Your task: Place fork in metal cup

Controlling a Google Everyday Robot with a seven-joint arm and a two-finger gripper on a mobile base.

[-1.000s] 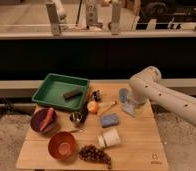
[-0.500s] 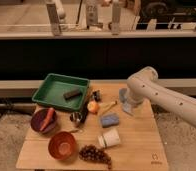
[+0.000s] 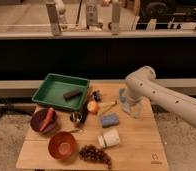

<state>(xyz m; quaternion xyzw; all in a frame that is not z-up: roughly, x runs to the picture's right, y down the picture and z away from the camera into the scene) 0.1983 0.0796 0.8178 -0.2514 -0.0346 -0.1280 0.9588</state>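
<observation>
The metal cup [image 3: 76, 118] is small and shiny and stands upright left of centre on the wooden table [image 3: 141, 145], between the maroon bowl [image 3: 38, 125] and an orange fruit [image 3: 93, 107]. A thin silvery stick, which looks like the fork [image 3: 75, 131], lies flat just in front of the cup, by the orange bowl's [image 3: 63, 145] far rim. My gripper [image 3: 128, 104] hangs from the pale arm over the table's right part, well to the right of cup and fork, beside the yellow-handled tool [image 3: 109, 106]. I see nothing in it.
A green tray [image 3: 53, 86] holding a brown block [image 3: 72, 93] stands at the back left. A carrot [image 3: 48, 118] lies in the maroon bowl. A blue sponge [image 3: 109, 120], a tipped white cup [image 3: 109, 138], grapes [image 3: 95, 154] and a dark object [image 3: 96, 95] lie mid-table.
The arm has shifted slightly left and the gripper sits a little lower over the table. The objects on the table have not moved.
</observation>
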